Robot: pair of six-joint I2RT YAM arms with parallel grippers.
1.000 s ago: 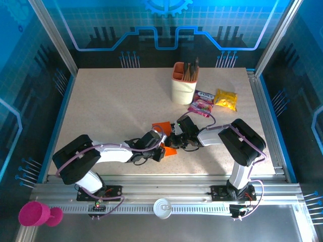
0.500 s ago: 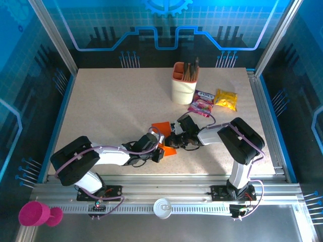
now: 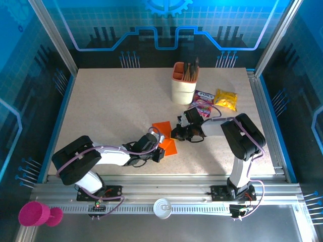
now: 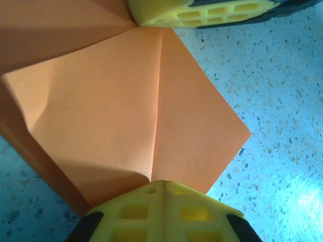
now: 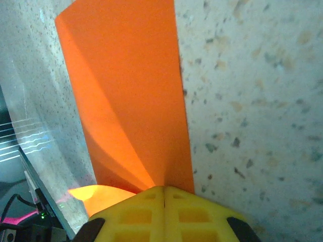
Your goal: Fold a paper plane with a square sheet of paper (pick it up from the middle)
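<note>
Looking down from above, you see the orange sheet of paper resting creased on the worktop, toward the front and between your two arms. Your left pincer is pressed together on one edge of the paper, right where a crease runs in. Your right pincer is likewise shut tight on the opposite side, pressing and sliding along a fold. The pen cup and snack packets sit farther back.

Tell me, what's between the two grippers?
The paper stretches between them, pinched by left gripper and pressed by right gripper, seen in the top and left wrist views.
</note>
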